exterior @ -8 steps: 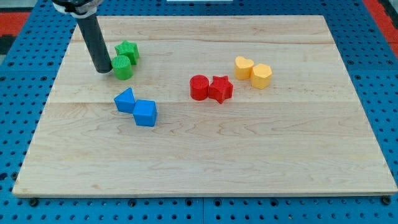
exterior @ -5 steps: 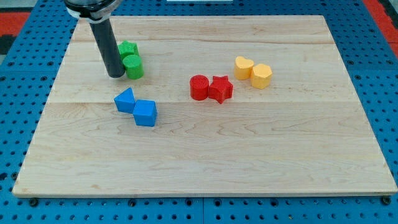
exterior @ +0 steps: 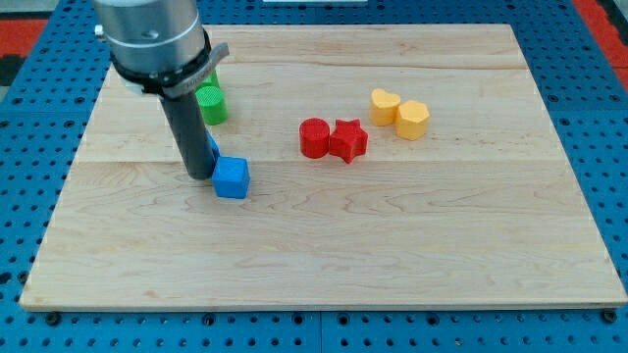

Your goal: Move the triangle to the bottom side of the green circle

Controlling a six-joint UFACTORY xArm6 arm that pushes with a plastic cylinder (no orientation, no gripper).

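My tip (exterior: 200, 174) rests on the board just left of the blue cube (exterior: 232, 177). The blue triangle (exterior: 213, 148) is almost wholly hidden behind the rod; only a sliver shows at the rod's right edge, above the cube. The green circle (exterior: 210, 104) stands above and slightly right of the tip, partly covered by the arm. The green star behind it is nearly hidden by the arm.
A red circle (exterior: 314, 137) and a red star (exterior: 347, 139) sit together at the board's middle. A yellow heart (exterior: 384, 105) and a yellow block (exterior: 412, 119) sit at the upper right. The blue pegboard surrounds the wooden board (exterior: 392, 245).
The rod moved down the view from the left side of the green circle to the left of the blue blocks. It now covers the blue triangle. The green circle shifted slightly right.
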